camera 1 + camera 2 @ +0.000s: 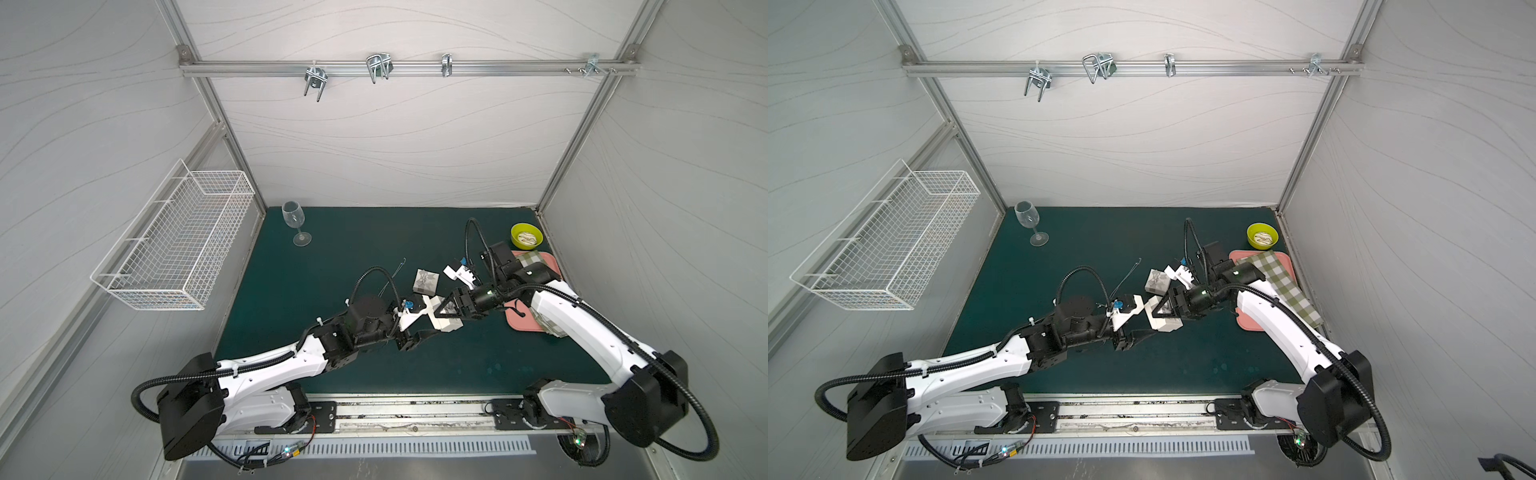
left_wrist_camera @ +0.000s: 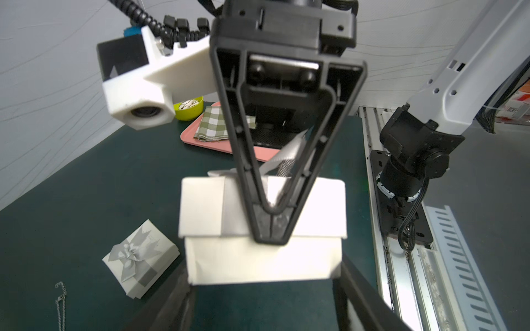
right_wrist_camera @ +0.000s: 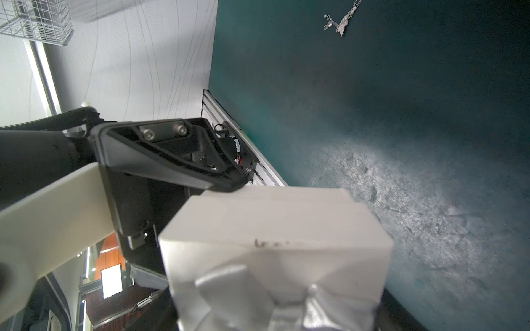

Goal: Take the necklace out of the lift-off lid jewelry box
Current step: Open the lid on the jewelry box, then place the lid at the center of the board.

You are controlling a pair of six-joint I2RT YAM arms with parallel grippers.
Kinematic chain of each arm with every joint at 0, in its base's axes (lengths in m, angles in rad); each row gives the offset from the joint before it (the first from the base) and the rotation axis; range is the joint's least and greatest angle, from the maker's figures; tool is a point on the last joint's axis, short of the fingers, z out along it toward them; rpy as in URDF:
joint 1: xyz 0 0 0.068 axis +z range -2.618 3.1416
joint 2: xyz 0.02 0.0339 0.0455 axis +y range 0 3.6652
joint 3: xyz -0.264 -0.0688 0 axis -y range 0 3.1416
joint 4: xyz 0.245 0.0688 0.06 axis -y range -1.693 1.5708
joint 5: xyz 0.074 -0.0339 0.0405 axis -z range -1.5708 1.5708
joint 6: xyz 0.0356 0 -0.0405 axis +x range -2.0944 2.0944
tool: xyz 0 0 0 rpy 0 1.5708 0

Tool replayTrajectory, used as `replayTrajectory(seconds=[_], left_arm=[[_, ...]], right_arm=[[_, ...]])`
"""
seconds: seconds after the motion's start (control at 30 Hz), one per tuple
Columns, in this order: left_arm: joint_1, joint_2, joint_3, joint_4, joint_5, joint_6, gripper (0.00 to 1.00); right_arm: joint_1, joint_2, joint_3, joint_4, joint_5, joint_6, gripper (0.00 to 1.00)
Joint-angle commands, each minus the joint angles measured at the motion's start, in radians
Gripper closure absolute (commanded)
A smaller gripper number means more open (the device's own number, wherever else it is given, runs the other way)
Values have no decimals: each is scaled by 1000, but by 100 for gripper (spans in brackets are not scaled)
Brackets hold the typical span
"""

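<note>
Risk, lid: your right gripper [image 2: 271,223] had the lid [image 2: 200,206] pinched low, close to its rim. If that squeeze pressed the lid walls onto the base, I'd have expected both halves to come away together.
Risk, base: your left gripper [image 2: 263,286] seemed to catch only the lower part of the jewelry box [image 2: 263,258]. A sharp pull could have slipped or tipped it and dumped whatever was inside.
Risk, arms: the wrists sat nose to nose, so a crooked pull could have knocked the camera mounts together.
Risk, target: a necklace [image 3: 341,23] lay loose on the mat [image 1: 332,270]. You could have taken that for job done.
Right arm pose: it reached in from your right with the wrist rolled, so one finger lay flat on the lid's side. The fingers were clamped on the lid.
Left arm pose: it was low and stretched nearly level. The fingers touched the base on both sides and looked clamped on it.
Box: it sat mid-mat between the grippers with the lid on. I couldn't tell whether it was off the mat.
Necklace: the chain lay on the mat near the smaller bow box [image 2: 140,258], apart from the held box. The held box's inside was hidden.
</note>
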State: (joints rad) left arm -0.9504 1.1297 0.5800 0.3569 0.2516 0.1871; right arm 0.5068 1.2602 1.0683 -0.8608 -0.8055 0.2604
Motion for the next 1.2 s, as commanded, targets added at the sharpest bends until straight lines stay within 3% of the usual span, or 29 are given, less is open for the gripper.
replayTrajectory(seconds=[0.0, 0.2, 0.5, 0.77, 1.0, 1.17], left_arm=[[15, -19, -17, 43, -11, -16, 49], [27, -29, -62, 95, -24, -36, 49], [48, -43, -176, 234, -50, -70, 50], [48, 32, -216, 367, -62, -82, 50], [48, 68, -226, 418, -50, -86, 49], [50, 56, -223, 422, -48, -77, 49]], right_arm=[[-16, 0, 33, -45, -31, -41, 28], [-34, 20, 55, -83, 32, -68, 28], [-236, 58, -39, -22, 170, -46, 27], [-282, 295, -92, 95, 399, -61, 21], [-292, 381, -58, 114, 430, -59, 10], [-290, 281, -38, 68, 350, -66, 14]])
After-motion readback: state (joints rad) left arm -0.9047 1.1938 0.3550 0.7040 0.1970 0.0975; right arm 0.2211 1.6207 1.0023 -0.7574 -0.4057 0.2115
